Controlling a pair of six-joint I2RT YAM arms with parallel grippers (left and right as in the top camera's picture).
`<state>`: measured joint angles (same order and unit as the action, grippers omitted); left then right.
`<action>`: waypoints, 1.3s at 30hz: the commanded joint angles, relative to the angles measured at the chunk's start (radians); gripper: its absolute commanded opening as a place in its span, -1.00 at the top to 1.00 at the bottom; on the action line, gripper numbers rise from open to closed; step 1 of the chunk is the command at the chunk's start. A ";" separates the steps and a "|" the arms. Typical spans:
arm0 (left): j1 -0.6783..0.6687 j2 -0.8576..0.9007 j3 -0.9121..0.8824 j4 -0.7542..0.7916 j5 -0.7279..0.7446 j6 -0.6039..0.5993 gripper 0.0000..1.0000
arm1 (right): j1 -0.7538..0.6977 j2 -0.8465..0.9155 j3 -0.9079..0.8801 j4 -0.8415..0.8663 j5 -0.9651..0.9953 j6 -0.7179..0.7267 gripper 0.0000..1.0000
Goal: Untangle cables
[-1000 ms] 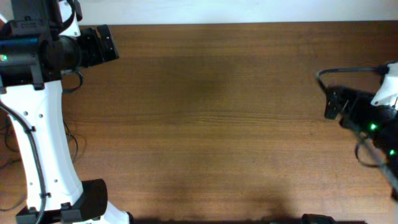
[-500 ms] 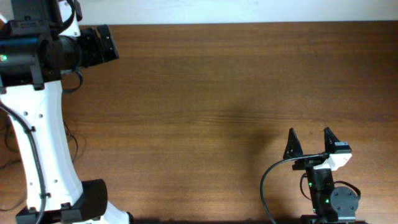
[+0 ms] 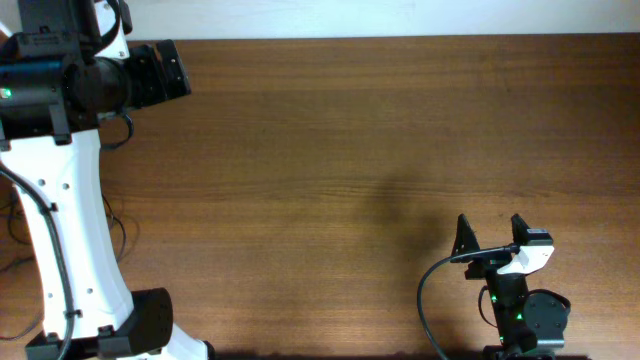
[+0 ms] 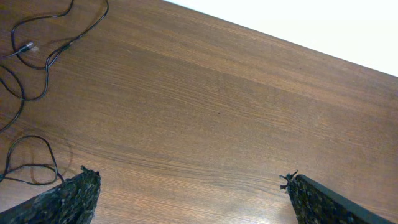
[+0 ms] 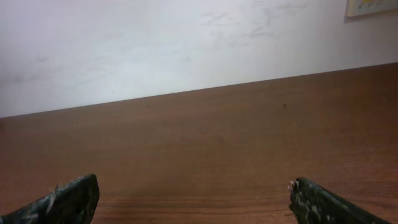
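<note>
Thin black cables (image 4: 38, 43) lie on the wood at the top left of the left wrist view, with a small plug (image 4: 26, 46) and a loop (image 4: 31, 160) lower down. In the overhead view a thin black cord (image 3: 119, 226) shows beside the left arm's white link. My left gripper (image 4: 189, 202) is open and empty, with the cables off to its left; in the overhead view it (image 3: 165, 70) sits at the far left corner. My right gripper (image 3: 493, 236) is open and empty at the front right, also in its wrist view (image 5: 193, 202), with only its own arm cable near it.
The wooden table (image 3: 330, 150) ends at a white wall along the back (image 5: 186, 43). The left arm's white link (image 3: 70, 230) runs down the left side. A thick black arm cable (image 3: 428, 290) loops left of the right arm's base.
The right arm swung from the table's right edge to the front right, gripper facing the back, then drifted slightly left. The left arm has not moved.
</note>
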<state>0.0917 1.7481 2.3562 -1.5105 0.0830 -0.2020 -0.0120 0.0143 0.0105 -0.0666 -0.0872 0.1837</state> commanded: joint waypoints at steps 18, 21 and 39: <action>0.000 -0.011 0.002 0.001 0.007 0.016 -0.98 | -0.002 0.010 -0.005 -0.005 -0.009 0.008 -0.98; 0.000 -0.011 0.002 0.001 0.007 0.016 -0.98 | -0.002 0.010 -0.005 -0.005 -0.009 0.008 -0.98; 0.000 -0.427 -0.013 0.000 0.007 0.016 -0.98 | -0.002 0.010 -0.005 -0.005 -0.009 0.008 -0.97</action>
<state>0.0917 1.3937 2.3543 -1.5112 0.0826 -0.2020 -0.0124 0.0246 0.0105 -0.0669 -0.0872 0.1841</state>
